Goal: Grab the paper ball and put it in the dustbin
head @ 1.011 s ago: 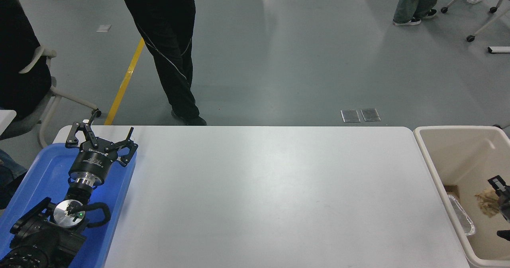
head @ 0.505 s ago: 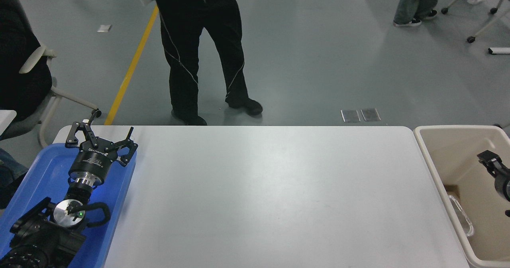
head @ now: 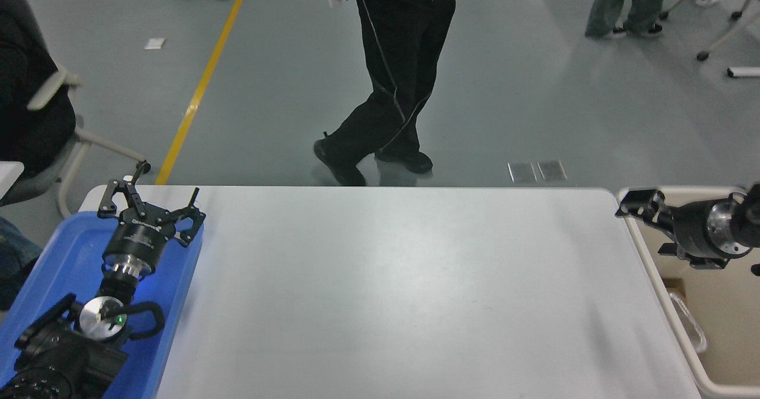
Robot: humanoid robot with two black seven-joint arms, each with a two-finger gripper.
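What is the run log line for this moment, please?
right pincer: empty, above dustbin rim | left pincer: open, parked over blue tray | paper ball: not visible

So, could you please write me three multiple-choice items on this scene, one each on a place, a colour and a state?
1. Where is the right end effector?
A. Over the dustbin's near-table rim
B. Over the table's middle
C. On the blue tray

2. What colour is the tray under the left end effector?
A. Red
B. Blue
C. Green

3. Is a paper ball in the right end effector?
A. Yes, a tan one
B. Yes, a white one
C. None can be seen

Key: 1 A, it hangs at the beige dustbin's left rim; 2 B, the tray is plainly blue; 3 C, no wad shows in it.
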